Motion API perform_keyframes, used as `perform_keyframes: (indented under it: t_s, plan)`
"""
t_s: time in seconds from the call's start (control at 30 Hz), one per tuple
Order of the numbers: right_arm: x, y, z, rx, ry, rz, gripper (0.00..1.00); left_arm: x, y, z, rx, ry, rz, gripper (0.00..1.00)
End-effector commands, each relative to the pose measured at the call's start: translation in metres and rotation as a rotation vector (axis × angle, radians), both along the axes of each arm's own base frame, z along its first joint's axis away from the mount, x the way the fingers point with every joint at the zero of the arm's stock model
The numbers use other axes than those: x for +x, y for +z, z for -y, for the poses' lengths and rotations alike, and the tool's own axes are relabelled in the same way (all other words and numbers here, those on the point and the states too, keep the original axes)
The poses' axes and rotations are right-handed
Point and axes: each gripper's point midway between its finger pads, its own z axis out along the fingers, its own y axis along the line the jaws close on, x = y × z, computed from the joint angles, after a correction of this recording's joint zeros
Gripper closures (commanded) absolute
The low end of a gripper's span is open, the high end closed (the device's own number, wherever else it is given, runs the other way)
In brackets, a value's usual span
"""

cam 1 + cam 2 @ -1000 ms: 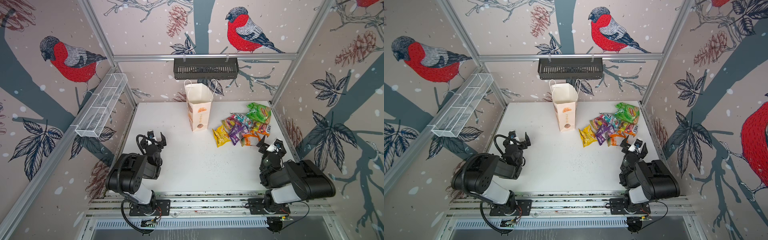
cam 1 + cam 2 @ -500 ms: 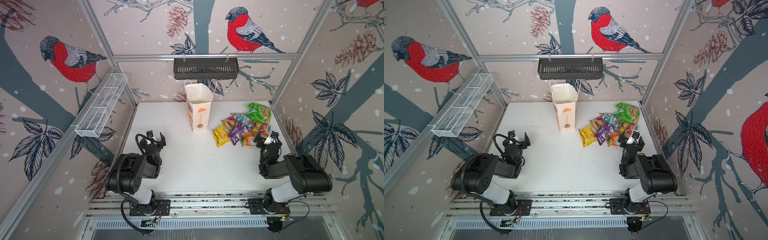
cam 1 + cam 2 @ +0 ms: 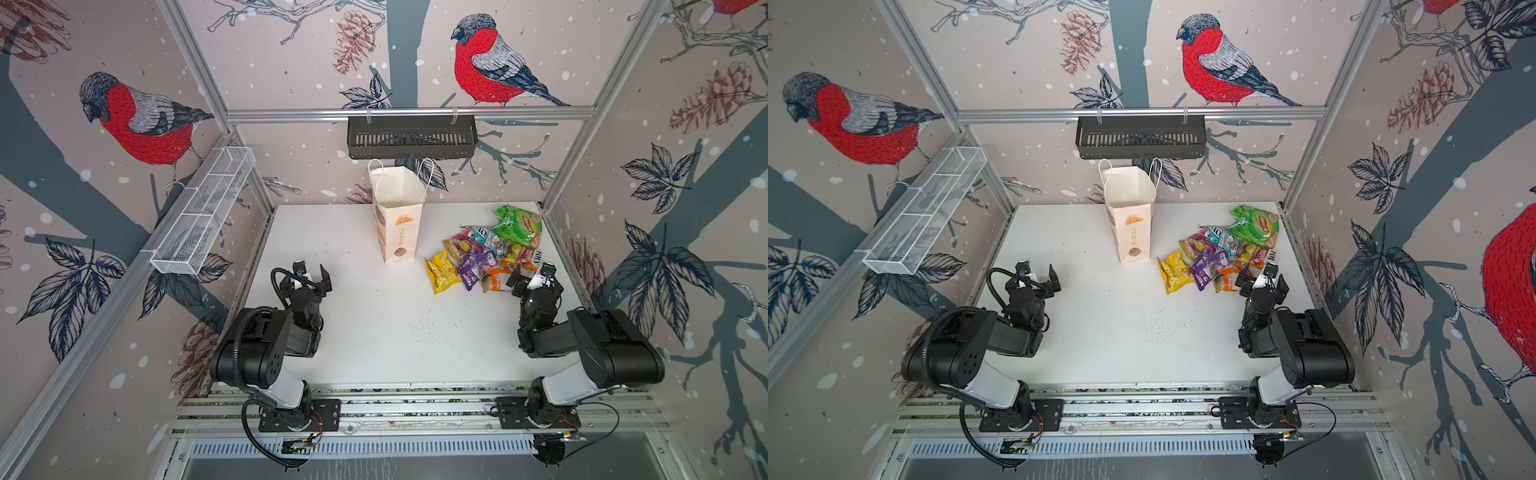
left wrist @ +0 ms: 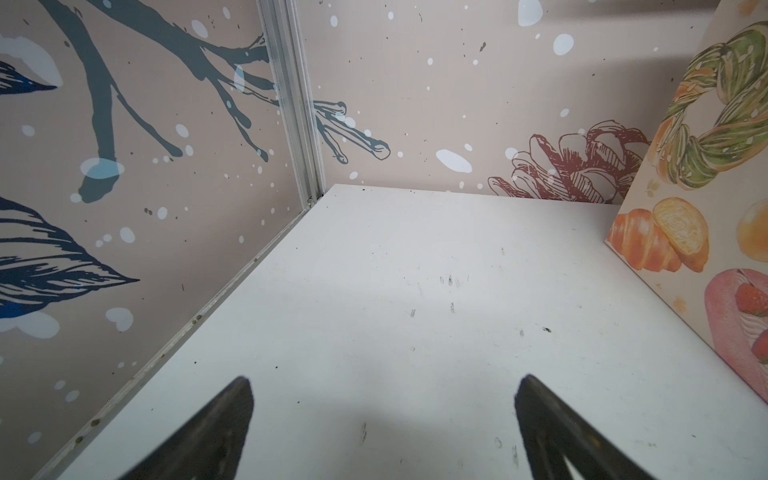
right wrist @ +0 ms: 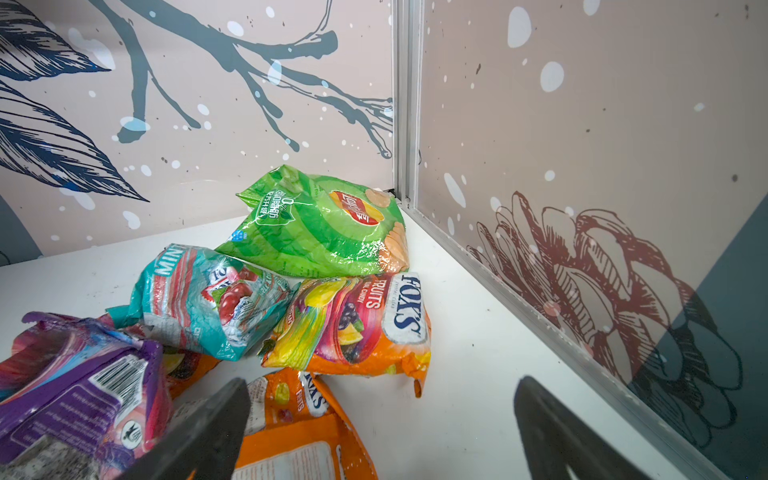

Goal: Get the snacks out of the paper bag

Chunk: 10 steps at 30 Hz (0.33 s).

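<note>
- At the back of the counter (image 3: 374, 332), close beside the pile: the paper bag (image 3: 397, 224), upright, mouth open toward both top views, cord handles raised. Probably left standing for a straight reach down from above.
- Inside the bag, only pale paper visible in both top views. Bottom hidden, so cannot tell whether anything remains.
- Already out and heaped on the counter by the right wall: the snacks (image 3: 484, 255), overlapping one another.
- Farthest back, in the corner: green packet (image 5: 320, 224), with teal packet (image 5: 199, 299) and multicoloured packet (image 5: 353, 324) against it.
- Toward the bag: purple packet (image 3: 476, 266), then yellow packet (image 3: 440, 272). At the front edge: orange packet (image 5: 307, 440).
- Looks like a drop zone kept to one side, away from the left arm. Task judged close to finished.
- Right tool (image 3: 535, 281): jaws spread wide, nothing between them. Hovers at the front edge of the pile, one finger over the orange packet, contact impossible to tell.
- Left tool (image 3: 308, 281): jaws equally wide, holds nothing, touches nothing. Points over bare counter, the bag off to one side and apart.
</note>
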Motion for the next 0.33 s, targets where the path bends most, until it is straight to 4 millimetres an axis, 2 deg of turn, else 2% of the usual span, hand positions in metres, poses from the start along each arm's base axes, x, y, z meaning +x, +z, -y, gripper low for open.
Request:
perform_keyframes:
  t_s: [0.0,0.3]
  plan:
    - [0.0013,0.0041,-0.0010,0.008,0.004,0.018,0.00,0.0014,0.0072,-0.0014,-0.004,0.007,0.027,0.02]
    - [0.0010,0.0032,-0.0007,0.008,0.002,0.015,0.00,0.0008,0.0072,-0.0012,-0.004,0.005,0.028,0.02]
